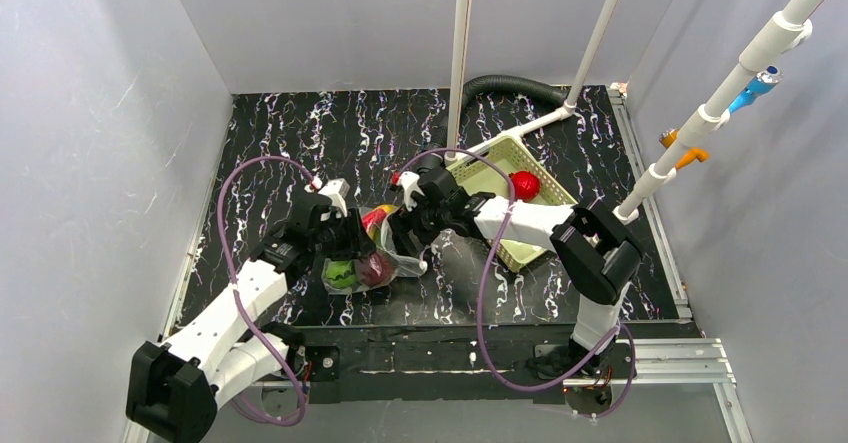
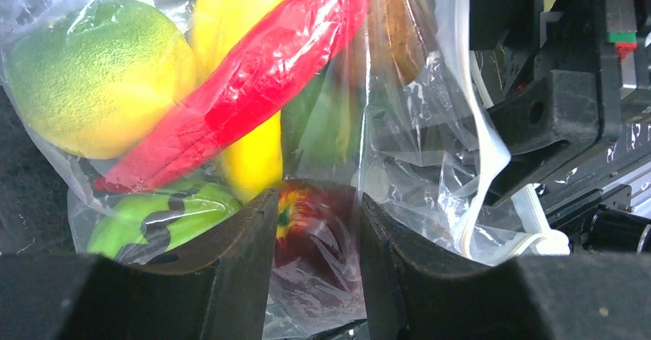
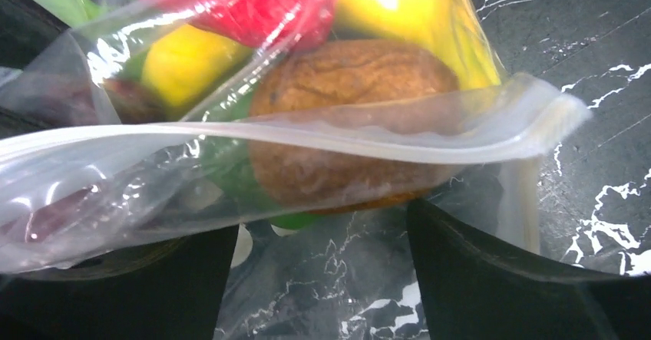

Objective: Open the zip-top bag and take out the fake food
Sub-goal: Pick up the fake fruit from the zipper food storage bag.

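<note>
The zip-top bag [image 1: 378, 261] lies on the table between my two grippers, full of fake food. Through its film in the left wrist view I see a yellow-green fruit [image 2: 92, 79], a red chili [image 2: 253, 79], a yellow banana [image 2: 253, 160] and a green piece [image 2: 153, 217]. My left gripper [image 2: 318, 198] is part open over the bag, its jaws above a dark red fruit [image 2: 307, 236] inside. My right gripper [image 3: 318, 225] stands open at the bag's mouth. The zip strip [image 3: 307, 136] runs across above its fingers, with a brown round piece [image 3: 345, 102] behind it.
A pale green slotted basket [image 1: 495, 178] with a red piece [image 1: 524, 184] in it stands just right of the right gripper. White pipes [image 1: 462, 53] and a dark hose [image 1: 510, 85] rise at the back. The grippers work close together, almost touching.
</note>
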